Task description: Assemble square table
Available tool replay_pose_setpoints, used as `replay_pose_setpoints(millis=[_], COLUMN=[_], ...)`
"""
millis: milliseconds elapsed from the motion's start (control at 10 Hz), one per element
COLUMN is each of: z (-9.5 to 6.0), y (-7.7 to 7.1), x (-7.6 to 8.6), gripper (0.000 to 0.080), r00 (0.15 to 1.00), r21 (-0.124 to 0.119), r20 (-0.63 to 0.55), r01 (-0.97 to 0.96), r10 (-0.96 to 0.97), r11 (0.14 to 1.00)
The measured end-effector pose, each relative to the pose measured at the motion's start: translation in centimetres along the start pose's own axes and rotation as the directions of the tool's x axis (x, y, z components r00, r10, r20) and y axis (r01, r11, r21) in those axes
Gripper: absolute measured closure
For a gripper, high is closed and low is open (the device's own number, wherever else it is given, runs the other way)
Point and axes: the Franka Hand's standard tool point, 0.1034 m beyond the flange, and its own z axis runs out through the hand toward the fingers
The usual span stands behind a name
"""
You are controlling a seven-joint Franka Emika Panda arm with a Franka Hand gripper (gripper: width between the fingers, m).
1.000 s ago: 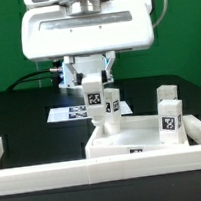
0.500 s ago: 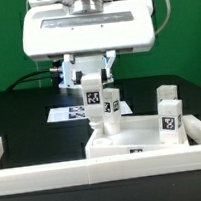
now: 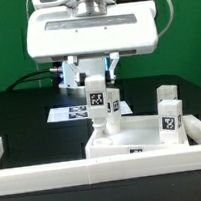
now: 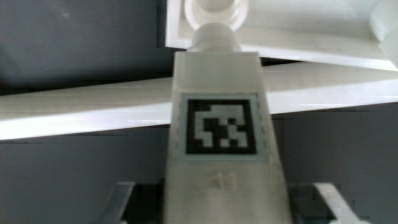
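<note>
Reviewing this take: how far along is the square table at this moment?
Done: one leg looks seated upright on the tabletop, and two more stand at its right side in the exterior view. In hand: the hand holds a fourth leg upright over a corner socket. Left: seating it.

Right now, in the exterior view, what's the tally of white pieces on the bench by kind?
legs: 4
tabletop: 1
border walls: 4
marker board: 1
Total: 10
</note>
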Motion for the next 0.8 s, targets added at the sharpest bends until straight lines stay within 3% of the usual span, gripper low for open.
replay_pose_setpoints(millis=[300, 800], z=[1.02, 1.22], y=[0.18, -0.22], x=[-0.4, -0.73], gripper=[0.0508, 0.0508], r00=[0.999, 0.999], r21=[-0.016, -0.012], r20=[-0.034, -0.028], r01=[0.015, 0.02], r10=[-0.016, -0.02], r11=[1.0, 1.0])
